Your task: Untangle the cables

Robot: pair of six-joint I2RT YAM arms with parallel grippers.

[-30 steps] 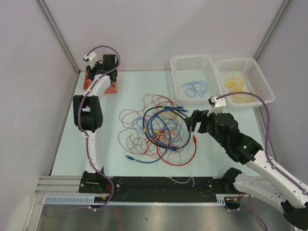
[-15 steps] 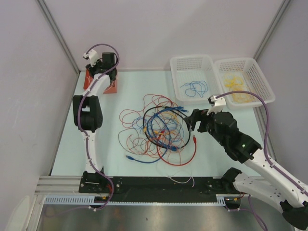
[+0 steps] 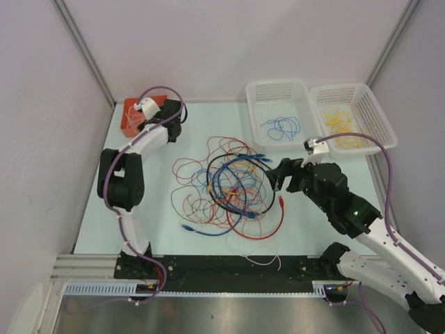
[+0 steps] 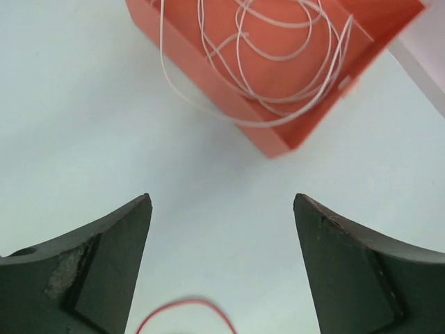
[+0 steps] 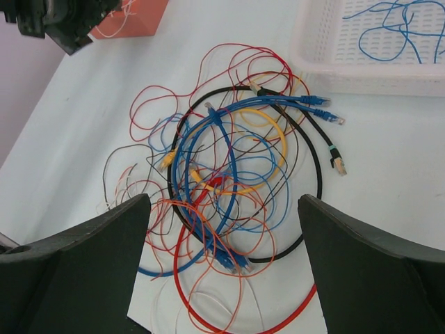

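Observation:
The cables [image 3: 229, 184] lie in one tangled heap mid-table: red, blue, orange, yellow and black loops, some with plug ends. In the right wrist view the heap [image 5: 229, 181] sits ahead of and below my right gripper [image 5: 224, 209], which is open and hovering with nothing between its fingers. From above, that right gripper [image 3: 277, 175] hangs at the heap's right edge. My left gripper [image 3: 174, 131] is open beside an orange box [image 3: 128, 120] at the back left. In the left wrist view my left gripper [image 4: 221, 209] holds nothing; a white cable [image 4: 278, 42] lies coiled in the orange box [image 4: 292, 136].
Two white baskets stand at the back right: the left one [image 3: 277, 84] holds blue cables [image 3: 281, 127], the right one [image 3: 354, 88] holds yellow ones [image 3: 341, 122]. A thin white wire [image 3: 263, 261] lies by the near edge. Grey walls close in the table on both sides.
My left gripper has opened wide and swung from above the orange box to its right side, lower over the table. The right arm and the heap have not moved.

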